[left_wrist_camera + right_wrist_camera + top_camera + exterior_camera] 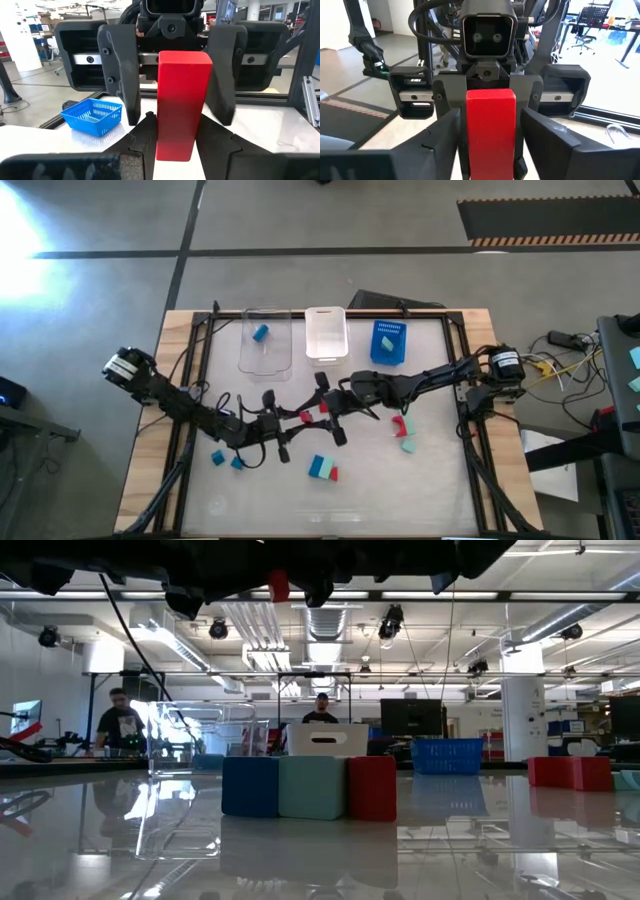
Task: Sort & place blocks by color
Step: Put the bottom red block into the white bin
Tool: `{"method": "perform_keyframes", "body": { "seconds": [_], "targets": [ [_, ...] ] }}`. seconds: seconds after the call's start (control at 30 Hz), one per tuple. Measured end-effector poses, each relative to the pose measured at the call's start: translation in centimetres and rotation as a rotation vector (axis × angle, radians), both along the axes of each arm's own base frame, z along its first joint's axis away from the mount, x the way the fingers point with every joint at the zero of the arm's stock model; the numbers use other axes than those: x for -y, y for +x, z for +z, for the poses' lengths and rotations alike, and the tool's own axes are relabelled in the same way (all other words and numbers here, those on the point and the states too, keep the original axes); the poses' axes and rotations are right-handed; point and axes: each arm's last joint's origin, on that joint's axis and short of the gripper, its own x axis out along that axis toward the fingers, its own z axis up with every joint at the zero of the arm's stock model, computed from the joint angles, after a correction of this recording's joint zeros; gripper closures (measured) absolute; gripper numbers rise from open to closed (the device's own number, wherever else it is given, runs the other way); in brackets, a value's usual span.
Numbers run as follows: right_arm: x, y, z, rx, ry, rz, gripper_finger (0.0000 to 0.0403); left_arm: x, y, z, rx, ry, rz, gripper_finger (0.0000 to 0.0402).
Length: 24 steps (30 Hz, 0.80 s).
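Note:
A red bar block [182,95] hangs in the air over the table's middle [305,417], between my two grippers, which face each other. My left gripper [175,137] comes from the table's left and is shut on the bar. My right gripper [490,135] comes from the right and is open. Its fingers [120,75] stand on either side of the bar's far end, with a gap showing. The other blocks lie on the table: two blue [217,457], a mint, blue and red group [322,469], and a red and two mint ones [403,435]. My left gripper pinches the red bar between its two fingers [142,137] at the end nearest its wrist [172,150]. The fingers come level from the table's left and lie along the bar. The bar sticks out level toward the right gripper, lifted clear of the table.
Three bins stand in a row at the table's far side. The clear bin [265,350] holds a blue block [261,332]. Beside it are the white bin [326,332] and the blue basket [388,345], which has a mint block inside. People stand in the room beyond [120,725].

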Motion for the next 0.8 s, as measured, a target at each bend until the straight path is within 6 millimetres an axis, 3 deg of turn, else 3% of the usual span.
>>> {"method": "perform_keyframes", "body": {
  "seconds": [0.2, 0.57, 0.8],
  "targets": [
    [0.0, 0.0, -0.1, -0.011, 0.008, 0.001, 0.0310, 0.0, 0.0, 0.0, 0.001, -0.003, -0.002, 0.0286],
    [0.2, -0.5, 0.4, -0.094, -0.001, -0.005, 0.0308, -0.1, -0.1, -0.1, -0.015, 0.018, 0.039, 0.0199],
    [1.2, -1.0, 2.8, -0.251, -0.080, -0.094, 0.0308, -0.5, -0.6, 0.2, -0.082, 0.118, 0.081, 0.0176]
  ]
}}
